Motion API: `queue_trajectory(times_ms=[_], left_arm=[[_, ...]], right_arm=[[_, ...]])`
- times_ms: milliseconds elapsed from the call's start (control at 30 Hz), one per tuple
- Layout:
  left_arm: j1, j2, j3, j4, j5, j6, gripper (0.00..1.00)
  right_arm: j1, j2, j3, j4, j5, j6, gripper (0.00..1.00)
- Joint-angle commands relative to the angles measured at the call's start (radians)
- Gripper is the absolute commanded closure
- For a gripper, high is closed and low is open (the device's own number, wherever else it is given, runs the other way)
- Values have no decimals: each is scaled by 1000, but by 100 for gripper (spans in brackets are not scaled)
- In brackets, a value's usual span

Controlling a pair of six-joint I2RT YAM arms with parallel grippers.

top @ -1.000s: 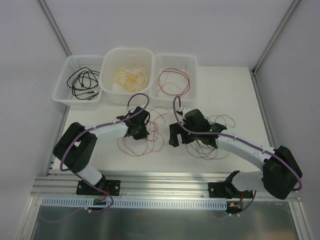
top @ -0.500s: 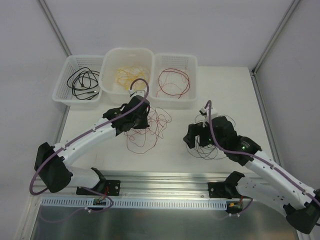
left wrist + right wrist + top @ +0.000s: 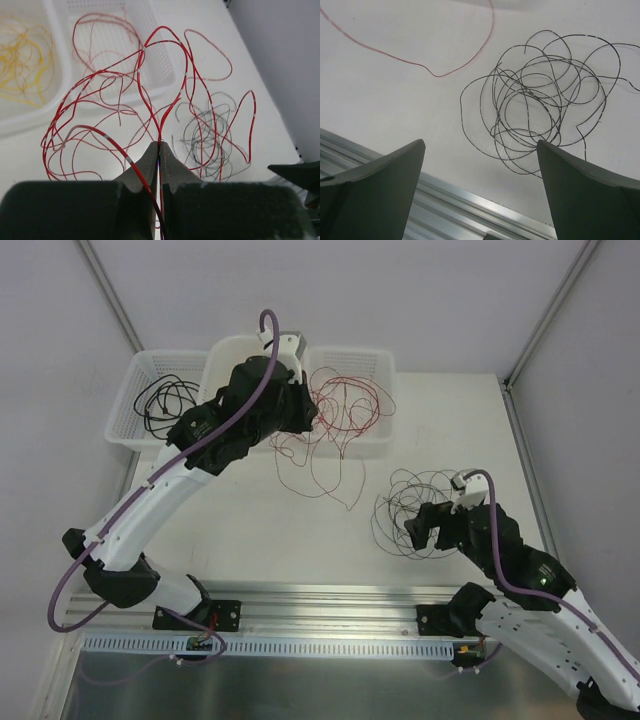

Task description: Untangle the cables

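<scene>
The long white left robot arm with black joints [image 3: 150, 502] stretches up high, from 7 o'clock toward 12 o'clock. The black left gripper [image 3: 160, 146] is pinched tight on thin red wires [image 3: 187, 62]. The white right robot arm [image 3: 520, 575] sits folded low at 5 o'clock. The black right gripper [image 3: 480, 144] is spread wide and holds nothing. It points toward 10 o'clock.

Robotics lab cell: white table [image 3: 450, 410] w/ grey wall panels [image 3: 350, 290], alu rail [image 3: 330, 602], bolted arm bases [image 3: 195, 616].
</scene>
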State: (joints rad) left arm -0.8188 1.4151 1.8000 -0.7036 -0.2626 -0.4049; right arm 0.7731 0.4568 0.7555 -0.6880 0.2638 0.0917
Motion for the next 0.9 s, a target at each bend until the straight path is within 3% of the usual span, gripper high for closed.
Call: queue_trajectory(times_ms=[0,300,400,533,667,867], left_arm=[[-10,68,180,-19,20,90,100],[-6,366,742,57,-85,297,100],[9,393,710,176,-76,360,100],[61,400,596,409,37,353,100],[118,467,561,507,178,331,100],[188,631,559,584,243,308,100]], right_arm=[[3,-41,-7,-56,66,13,0],[3,-125,-22,-88,89,17,0],[3,-133,-21,-105,95,13,0],[5,-147,-21,-120,94,16,0],[5,-158,-27,-127,75,22,0],[3,-170,-27,-143,60,17,0]])
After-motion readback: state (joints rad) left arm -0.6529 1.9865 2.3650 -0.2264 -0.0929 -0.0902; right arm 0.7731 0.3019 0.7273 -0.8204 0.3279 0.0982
